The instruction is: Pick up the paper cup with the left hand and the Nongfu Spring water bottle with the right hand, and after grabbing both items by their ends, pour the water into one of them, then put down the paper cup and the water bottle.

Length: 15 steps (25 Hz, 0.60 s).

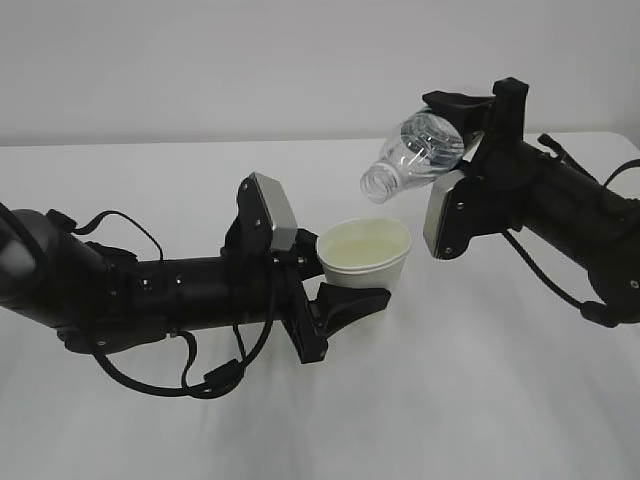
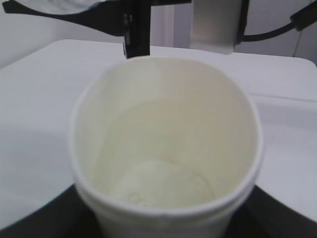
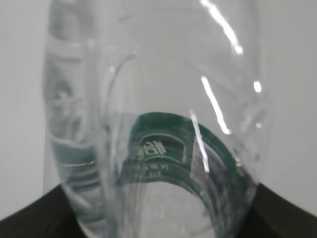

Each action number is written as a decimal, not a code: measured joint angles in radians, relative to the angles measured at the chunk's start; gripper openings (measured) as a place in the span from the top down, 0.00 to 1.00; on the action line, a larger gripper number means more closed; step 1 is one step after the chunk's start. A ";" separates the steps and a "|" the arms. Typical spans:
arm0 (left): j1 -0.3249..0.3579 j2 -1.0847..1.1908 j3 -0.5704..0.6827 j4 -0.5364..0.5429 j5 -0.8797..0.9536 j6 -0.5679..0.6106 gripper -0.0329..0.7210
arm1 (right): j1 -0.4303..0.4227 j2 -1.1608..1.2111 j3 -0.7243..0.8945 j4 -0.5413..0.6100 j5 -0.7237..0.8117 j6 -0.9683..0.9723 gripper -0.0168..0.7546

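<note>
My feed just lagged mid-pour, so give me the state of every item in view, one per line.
paper cup: upright, held off the table, water inside.
Nongfu Spring water bottle: uncapped, tipped mouth-down above the cup, looks nearly empty.
left hand: closed on the cup.
right hand: closed on the bottle's base end.

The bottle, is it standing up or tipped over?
Tipped over. The bottle lies slanted in the right gripper, its open mouth pointing down toward the cup.
</note>
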 joint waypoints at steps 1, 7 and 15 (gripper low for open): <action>0.000 0.000 0.000 0.000 0.000 0.000 0.39 | 0.000 0.000 0.000 0.000 0.000 0.005 0.35; 0.000 0.000 0.000 0.000 0.000 0.000 0.39 | 0.000 0.000 0.000 0.000 0.000 0.030 0.35; 0.000 0.000 0.000 0.000 0.000 0.000 0.39 | 0.000 0.000 0.000 0.004 0.000 0.066 0.35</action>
